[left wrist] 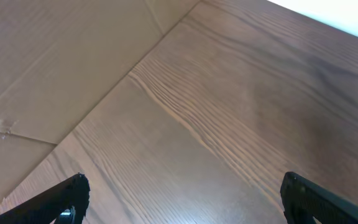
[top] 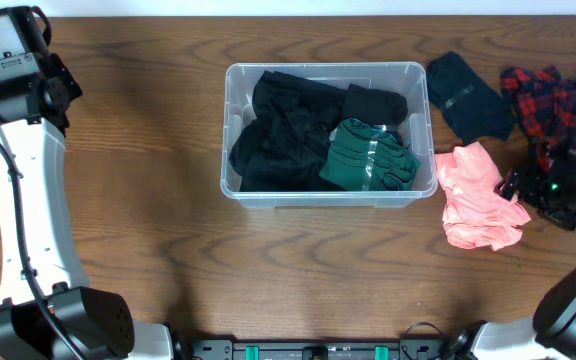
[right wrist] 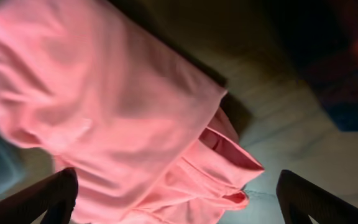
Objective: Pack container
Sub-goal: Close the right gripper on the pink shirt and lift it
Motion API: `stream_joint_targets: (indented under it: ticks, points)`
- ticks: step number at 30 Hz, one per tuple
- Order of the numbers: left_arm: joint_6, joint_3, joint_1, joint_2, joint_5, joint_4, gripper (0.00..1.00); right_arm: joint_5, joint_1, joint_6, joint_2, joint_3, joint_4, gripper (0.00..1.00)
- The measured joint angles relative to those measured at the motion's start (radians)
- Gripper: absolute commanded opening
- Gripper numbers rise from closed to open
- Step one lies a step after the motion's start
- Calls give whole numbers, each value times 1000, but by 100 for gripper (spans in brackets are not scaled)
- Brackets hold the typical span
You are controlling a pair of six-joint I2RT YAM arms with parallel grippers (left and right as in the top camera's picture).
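Container (top: 230,140) holds black clothes (top: 278,130), green garment (top: 368,158). Right gripper (right wrist: 179,199) — jaws wide apart — over pink garment (right wrist: 104,106). Left gripper (left wrist: 188,208) spread wide over table (left wrist: 229,93).

Black clothes (top: 278,130) and a folded green garment (top: 368,155) hide the floor of the clear plastic rectangular container (top: 230,130). The right hand (top: 516,188) covers part of the red-and-black plaid cloth (top: 558,100), which the overhead view's right edge cuts off.

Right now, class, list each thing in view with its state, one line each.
Container: lidless, part filled.
Black clothes: bunched in container.
Green garment: in container.
Pink garment: crumpled on table.
Navy garment: on table, unpacked.
Plaid shirt: crumpled on table.
Left gripper: open, empty.
Right gripper: open over pink garment.
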Motion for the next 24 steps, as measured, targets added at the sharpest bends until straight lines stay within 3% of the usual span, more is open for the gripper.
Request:
stream_joint_targets:
  ticks: [11, 17, 24]
  points:
    - [0, 0, 0, 0, 0, 0, 98, 10, 0, 2, 179, 19, 26, 98]
    - [0, 0, 0, 0, 0, -2, 98, 3, -1, 7, 205, 42, 24, 68]
    - [0, 0, 0, 0, 0, -2, 98, -51, -1, 7, 218, 44, 25, 45]
